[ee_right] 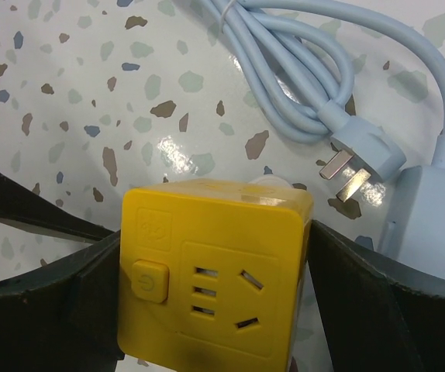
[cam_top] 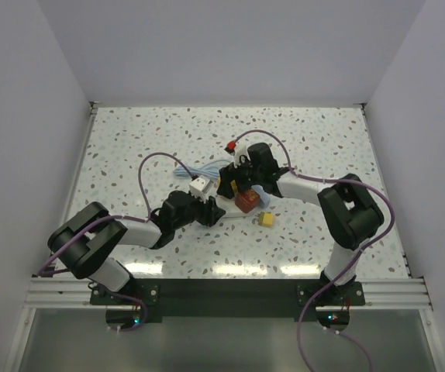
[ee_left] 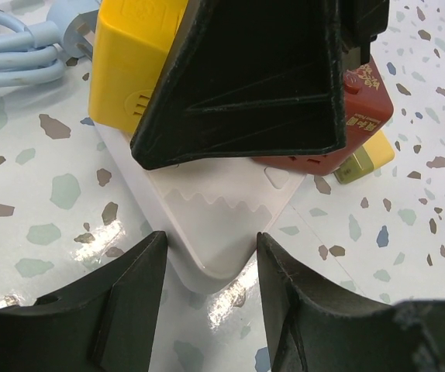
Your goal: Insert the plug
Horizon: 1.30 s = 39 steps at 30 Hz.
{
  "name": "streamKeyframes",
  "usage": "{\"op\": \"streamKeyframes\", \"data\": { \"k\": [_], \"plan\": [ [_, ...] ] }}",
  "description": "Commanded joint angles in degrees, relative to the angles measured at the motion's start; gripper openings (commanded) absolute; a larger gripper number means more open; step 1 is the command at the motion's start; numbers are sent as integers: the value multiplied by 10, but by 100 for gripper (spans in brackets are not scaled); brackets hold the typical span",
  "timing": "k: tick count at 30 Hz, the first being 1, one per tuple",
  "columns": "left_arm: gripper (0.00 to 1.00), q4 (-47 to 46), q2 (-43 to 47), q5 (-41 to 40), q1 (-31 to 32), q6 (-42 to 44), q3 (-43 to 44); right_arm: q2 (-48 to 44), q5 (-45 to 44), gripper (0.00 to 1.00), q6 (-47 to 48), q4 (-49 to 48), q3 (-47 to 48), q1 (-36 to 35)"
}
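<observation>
**Left wrist view.** The left end effector (ee_left: 211,252) is nearest. Its two black fingers (ee_left: 122,306) rise from 6 o'clock and are closing on both edges of a corner of the white base (ee_left: 222,225), but it is not yet grasping that corner.

The yellow cube socket (ee_left: 125,70) stands on the base at 11 o'clock. Its lower edge meets the base's top face, but whether it is fully seated cannot be determined. A black finger of the other arm covers its near side.

A red-brown cube (ee_left: 366,108) stands on the base at 2 o'clock. A small yellow-green block (ee_left: 370,159) lies just beside it, on the speckled worktop (ee_left: 36,232).

**Right wrist view.** The right end effector (ee_right: 216,232) is clenched on the yellow cube socket, with one finger flush against each flank. The cube's near face shows a push button and socket slots.

A coiled light blue cable (ee_right: 300,70) lies on the worktop from 12 to 2 o'clock. It ends in a blue plug (ee_right: 366,159) at 3 o'clock, which lies flat with its pins bare and is plugged into nothing. A pale blue block (ee_right: 432,221) sits just beside the plug, at 4 o'clock.

**Top view.** Both end effectors meet at the middle of the worktop. The left arm reaches in from 7 o'clock and the right arm from 3 o'clock. The cable coil lies at 10 o'clock of the group, and the small block at 4 o'clock of it.
</observation>
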<state>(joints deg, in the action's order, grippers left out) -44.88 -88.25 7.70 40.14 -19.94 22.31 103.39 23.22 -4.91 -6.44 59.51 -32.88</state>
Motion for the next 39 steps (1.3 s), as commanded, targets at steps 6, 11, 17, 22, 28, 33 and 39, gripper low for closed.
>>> {"op": "streamKeyframes", "data": {
  "k": [6, 11, 17, 22, 28, 33, 39],
  "plan": [
    [53, 22, 4, -21, -7, 15, -5, 5, -20, 85, 0, -14, -4, 13],
    [52, 22, 4, -16, -7, 15, -6, 1, -11, 85, 5, -26, -3, 17],
    [52, 22, 8, -14, -7, 12, -9, -6, -13, 86, 9, -31, 1, 19],
    [52, 21, 4, -11, -7, 10, -8, -18, -10, 89, 16, -27, 1, 21],
    [51, 16, -6, -1, -7, 7, -6, -38, -12, 90, 17, -26, -4, 20],
    [51, 15, -10, 2, -7, 5, -6, -46, -9, 90, 18, -27, -4, 21],
    [51, 14, -9, 3, -7, 4, -7, -64, -19, 90, 24, -18, -6, 21]
  ]
}}
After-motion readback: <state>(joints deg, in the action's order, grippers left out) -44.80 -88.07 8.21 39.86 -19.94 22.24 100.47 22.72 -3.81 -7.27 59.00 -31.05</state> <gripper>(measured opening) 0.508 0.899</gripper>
